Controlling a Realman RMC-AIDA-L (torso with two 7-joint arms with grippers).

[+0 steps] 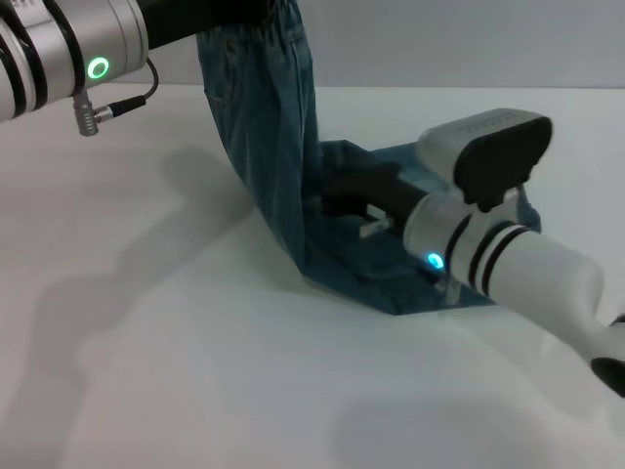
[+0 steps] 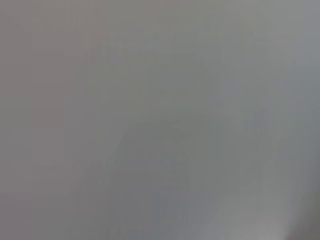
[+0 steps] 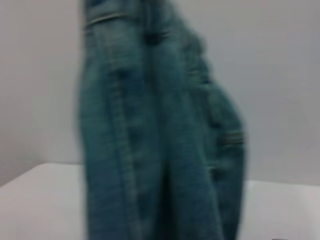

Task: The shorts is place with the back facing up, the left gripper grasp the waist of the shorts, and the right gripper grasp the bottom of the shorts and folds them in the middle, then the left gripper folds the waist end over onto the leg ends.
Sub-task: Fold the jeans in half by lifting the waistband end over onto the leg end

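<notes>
Head view: the shorts (image 1: 283, 166) are partly raised off the white table (image 1: 146, 342). Their waist (image 1: 256, 37), a gathered elastic band, sits at the top edge of the view, held up beside the left arm (image 1: 68, 49), the silver arm with the green light. From there the denim hangs down in a narrow, curved column to the table surface.

The lower part of the shorts, including the leg ends (image 1: 410, 293), lies flat on the table to the right of the hanging column. A straight hem edge faces the near side of the table.

The left gripper is cut off by the top edge of the view. Its fingers are not visible, so whether they are parted or closed cannot be told. The waist hangs directly from that spot.

The right gripper (image 1: 356, 200), on the white arm with the blue light, lies low over the flat part of the shorts. Its black body rests against the denim just beside the base of the hanging column. Its fingertips are hidden against the dark cloth, so its opening and any hold on the fabric cannot be told.

Left wrist view: only a plain grey blur appears.

Right wrist view: the hanging denim (image 3: 160, 140) fills the centre, upright, with vertical seams and folds, above the table.
</notes>
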